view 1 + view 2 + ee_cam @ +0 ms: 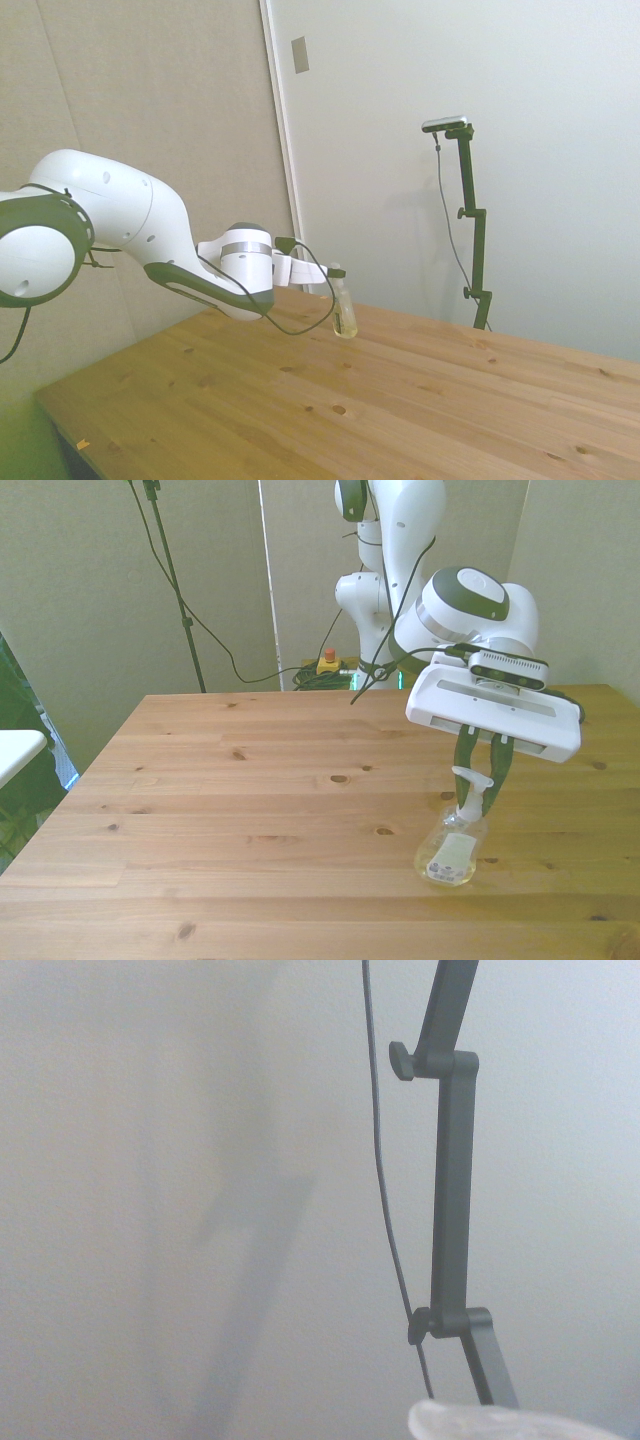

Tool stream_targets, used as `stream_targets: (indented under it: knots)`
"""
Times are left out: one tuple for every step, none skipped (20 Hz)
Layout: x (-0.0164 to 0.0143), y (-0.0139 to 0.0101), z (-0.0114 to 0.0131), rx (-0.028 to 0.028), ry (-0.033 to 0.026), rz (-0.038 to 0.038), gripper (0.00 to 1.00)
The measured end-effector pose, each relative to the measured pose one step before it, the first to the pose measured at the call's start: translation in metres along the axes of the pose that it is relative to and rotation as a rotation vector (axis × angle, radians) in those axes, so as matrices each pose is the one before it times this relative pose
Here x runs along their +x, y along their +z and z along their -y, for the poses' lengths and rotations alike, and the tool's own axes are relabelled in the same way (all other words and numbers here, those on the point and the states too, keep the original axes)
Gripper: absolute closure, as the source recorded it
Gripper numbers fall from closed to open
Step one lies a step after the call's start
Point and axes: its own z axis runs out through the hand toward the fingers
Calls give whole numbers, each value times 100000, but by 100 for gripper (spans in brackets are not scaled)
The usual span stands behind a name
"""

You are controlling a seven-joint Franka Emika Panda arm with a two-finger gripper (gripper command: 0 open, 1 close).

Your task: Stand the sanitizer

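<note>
Near the wooden tabletop's [250, 810] front-right edge, the small clear plastic sanitizer bottle [455, 852] hangs tilted, the hand [478, 782] clamped around its white pump neck; light, slick, best gripped there.

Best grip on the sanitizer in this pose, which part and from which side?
Take the sanitizer at the neck under the white pump head, coming from the side. The bottle is held tilted in the gripper, and its body widens toward the bottom, so the narrow neck is what fits between the fingers. The gripper is already there, fingers straddling the pump from the side.
</note>
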Motion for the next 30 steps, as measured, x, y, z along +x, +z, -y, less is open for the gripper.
stream_targets:
  knots:
    - [-316, 129, -247, -49, -8, 750, 0]
    - [-169, 83, -45, 179, -175, -295, 0]
    - [-29, 68, -19, 18, 366, -234, 0]
    - [-90, -13, 0, 260, 143, -78, 0]
    - [-94, -64, 31, 166, 287, -116, 0]
    - [-80, -79, -54, 95, 168, -142, 0]
    - [-80, -122, -50, 30, 282, 1, 0]
    - [-29, -143, -103, 154, -11, -94, 0]
    - [29, -144, -133, -40, 280, 64, 0]
    - [40, -103, -166, -24, 289, 168, 0]
    - [105, -80, -152, -65, 395, 101, 0]
    - [146, -78, -187, -98, 383, 101, 0]
    - [129, -81, -227, -13, 132, 47, 0]
    - [130, -110, -247, -45, 103, 103, 0]
    - [156, -125, -222, -147, 382, 273, 0]
    - [142, -138, -204, -84, 288, 254, 0]
    - [118, -127, -208, -96, 123, 38, 0]
    - [57, -101, -205, -180, 42, -138, 0]
    - [75, -105, -103, -66, 176, -223, 0]
    - [116, -80, -108, -24, 88, -328, 0]
    - [65, -61, -123, 211, -206, -318, 0]
    - [-1, -89, -82, 241, 22, 46, 0]
    - [30, -22, -89, 285, 78, 51, 0]
    - [16, -20, -51, 164, 336, 127, 0]
    - [-10, -49, -85, 24, 329, 159, 0]
    - [-63, -57, -137, 84, 96, 298, 0]
    - [-81, -80, -181, 104, -93, 361, 0]
    - [-41, -37, -182, -145, 123, 330, 0]
    - [22, -11, -143, -184, 280, 270, 0]
    - [60, 16, -163, -243, 222, 143, 0]
